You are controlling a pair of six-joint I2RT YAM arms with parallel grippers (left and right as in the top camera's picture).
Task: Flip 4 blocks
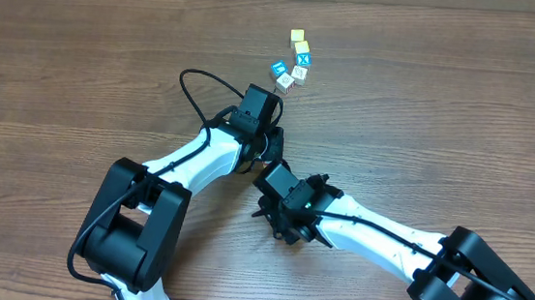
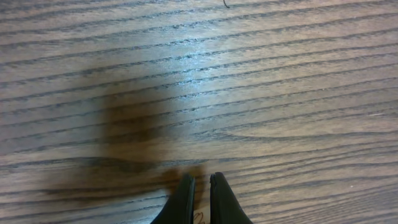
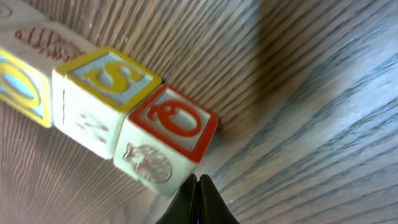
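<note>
Since it's pinched closed, right gripper [image 3: 198, 182] probably means to wedge the red O block [image 3: 177, 124] over; left gripper [image 2: 202, 182], also closed, hovers nearer.

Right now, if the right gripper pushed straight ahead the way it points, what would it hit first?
The red-faced block. In the right wrist view the right gripper, jaws shut, points at that block's near lower corner, seemingly almost touching, though depth is unclear. The yellow-faced block sits beside it, off the line.

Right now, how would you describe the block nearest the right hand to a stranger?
On the wooden table, a row of letter blocks lies. The end block, beside the right hand, has a red-framed top; its neighbour shows a yellow S.
</note>
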